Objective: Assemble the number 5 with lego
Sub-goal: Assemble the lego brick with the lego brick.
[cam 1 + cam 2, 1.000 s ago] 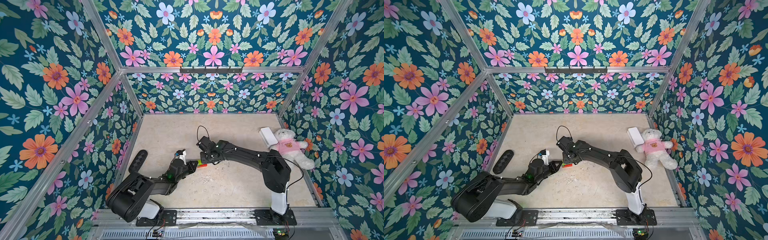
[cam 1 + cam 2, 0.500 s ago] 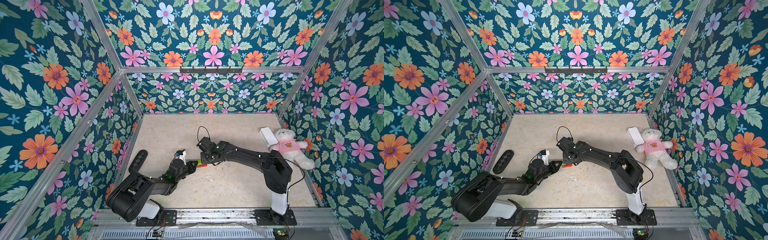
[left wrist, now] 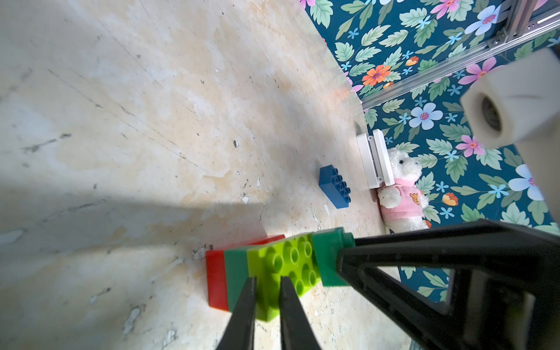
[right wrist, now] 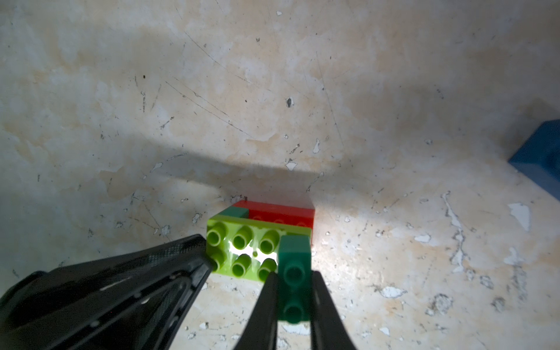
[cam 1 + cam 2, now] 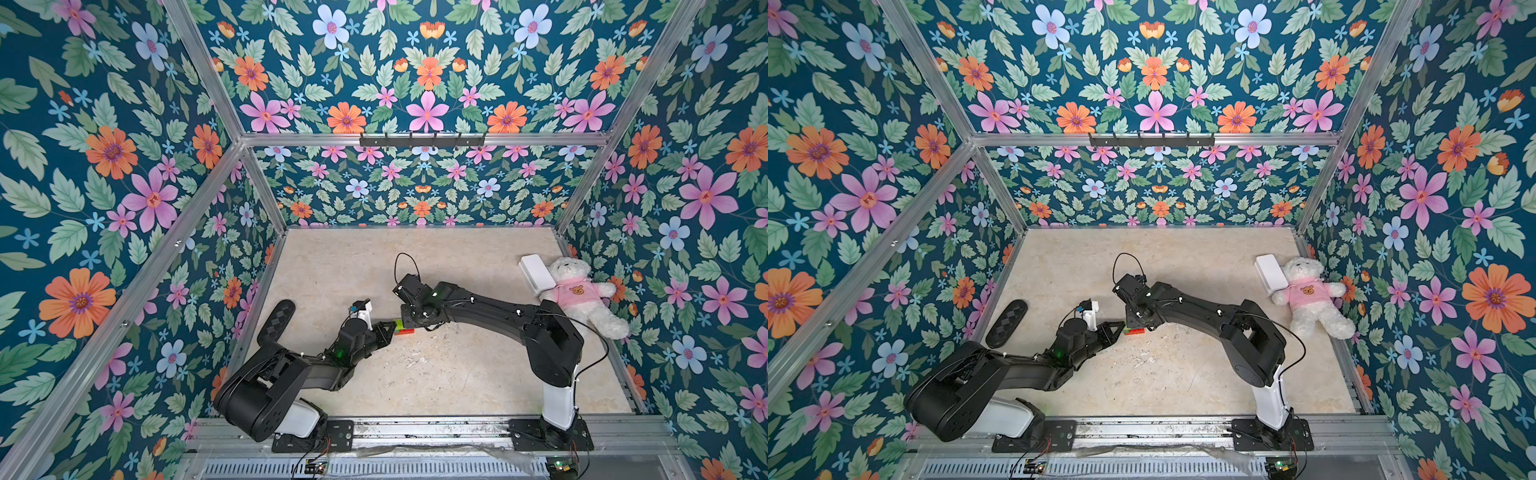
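Lego stack (image 5: 404, 329): stands near the middle of the table (image 5: 457, 386), somewhat toward the left wall, between the two gripper tips.
Layers: red brick (image 3: 216, 275) on the table, then the lower dark-green brick (image 3: 236, 272) and the lime-green brick (image 3: 285, 263). The upper dark-green brick (image 4: 294, 254) lies across one end of the lime studs, and six lime studs show bare.
Seating: whether the upper dark-green brick is pressed fully down cannot be told.
Right gripper (image 4: 293, 281): clamped on the upper dark-green brick, one finger on each narrow flank.
Left gripper (image 3: 268, 285): fingers drawn almost together, tips touching the lime-green brick's opposite short end. Whether they pinch it or only brace it cannot be told.
Blue brick (image 3: 335, 188): alone, studs up, well apart from the stack, on the side toward the white box (image 5: 536, 272).
Right edge: white box and teddy (image 5: 577, 295) lie against the right wall, touching each other.
Left edge: black oval pad (image 5: 276, 318) at the foot of the left wall, near the left arm.
Open room: bare table from the stack back to the rear wall, and forward to the front rail (image 5: 415, 428) between the arm bases.
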Tool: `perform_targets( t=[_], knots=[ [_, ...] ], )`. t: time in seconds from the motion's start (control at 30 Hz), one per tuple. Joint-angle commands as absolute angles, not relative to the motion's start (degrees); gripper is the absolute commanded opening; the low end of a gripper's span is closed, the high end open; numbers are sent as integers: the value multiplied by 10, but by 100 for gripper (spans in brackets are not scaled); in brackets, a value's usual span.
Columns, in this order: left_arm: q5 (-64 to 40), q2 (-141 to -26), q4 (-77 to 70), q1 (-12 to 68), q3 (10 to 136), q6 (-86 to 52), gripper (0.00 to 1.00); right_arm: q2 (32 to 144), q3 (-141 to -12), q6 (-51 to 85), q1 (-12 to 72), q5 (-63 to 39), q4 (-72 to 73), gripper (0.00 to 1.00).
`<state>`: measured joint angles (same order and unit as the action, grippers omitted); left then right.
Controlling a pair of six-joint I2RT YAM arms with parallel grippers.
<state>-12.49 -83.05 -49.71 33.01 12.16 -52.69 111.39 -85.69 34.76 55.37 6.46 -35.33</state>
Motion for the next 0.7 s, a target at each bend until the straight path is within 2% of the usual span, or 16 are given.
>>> perform_targets(
  t=[0.0,0.67],
  knots=[
    [-112,-836,-381,330,118,-526,17,1111,-858,356,555,69,-357,0],
    [-109,-840,-377,330,120,-527,17,1096,-858,358,562,98,-366,0]
  ],
)
